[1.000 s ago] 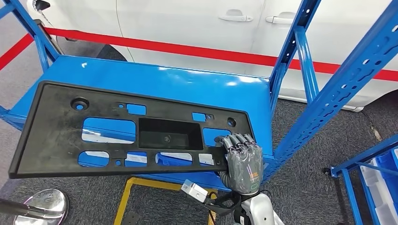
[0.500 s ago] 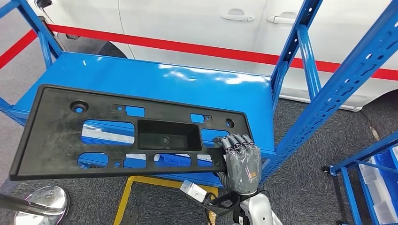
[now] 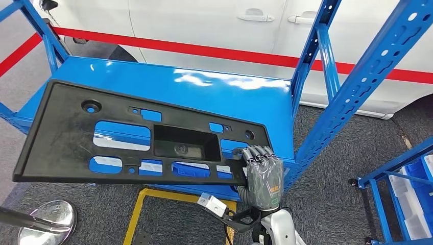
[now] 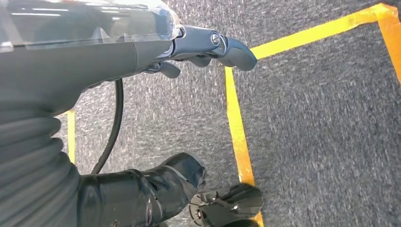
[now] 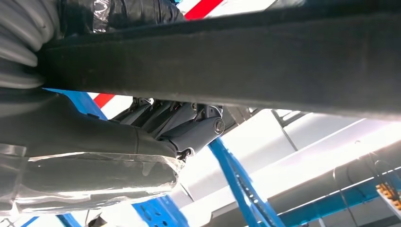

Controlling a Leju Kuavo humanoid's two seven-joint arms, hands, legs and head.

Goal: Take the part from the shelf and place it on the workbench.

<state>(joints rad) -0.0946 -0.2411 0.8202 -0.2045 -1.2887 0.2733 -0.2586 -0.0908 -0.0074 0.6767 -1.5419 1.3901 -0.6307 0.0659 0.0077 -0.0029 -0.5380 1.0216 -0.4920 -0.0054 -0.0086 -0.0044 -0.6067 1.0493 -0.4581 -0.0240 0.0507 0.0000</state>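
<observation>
One black part (image 3: pixel 127 138), right hand (image 3: pixel 263 176) clamped on its near-right corner, over blue shelf (image 3: pixel 168 84)

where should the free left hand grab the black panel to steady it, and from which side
Judging by its pose, the far-left end of the near rail. The long, flat black panel is held by the right hand only at its right corner, so the left end overhangs the blue shelf unsupported. Come from below and the front, fingers over the rail through the cutout, mirroring the right hand's grip.
</observation>
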